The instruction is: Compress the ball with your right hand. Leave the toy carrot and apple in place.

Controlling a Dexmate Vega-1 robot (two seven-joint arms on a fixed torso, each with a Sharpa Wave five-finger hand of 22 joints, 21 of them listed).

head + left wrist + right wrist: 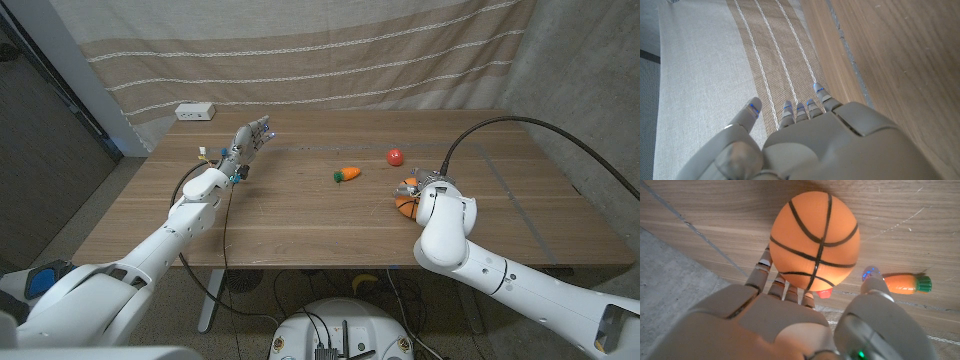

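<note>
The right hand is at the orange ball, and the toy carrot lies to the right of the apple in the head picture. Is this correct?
Not quite. In the head view the toy carrot lies left of the apple, not right. The right hand is indeed at the orange ball.

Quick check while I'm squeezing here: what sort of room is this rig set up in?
Probably a lab or test space, not a home. A bare wooden table stands before a striped curtain hung as a backdrop, a white power strip lies at the far edge, and cables run under the table.
</note>
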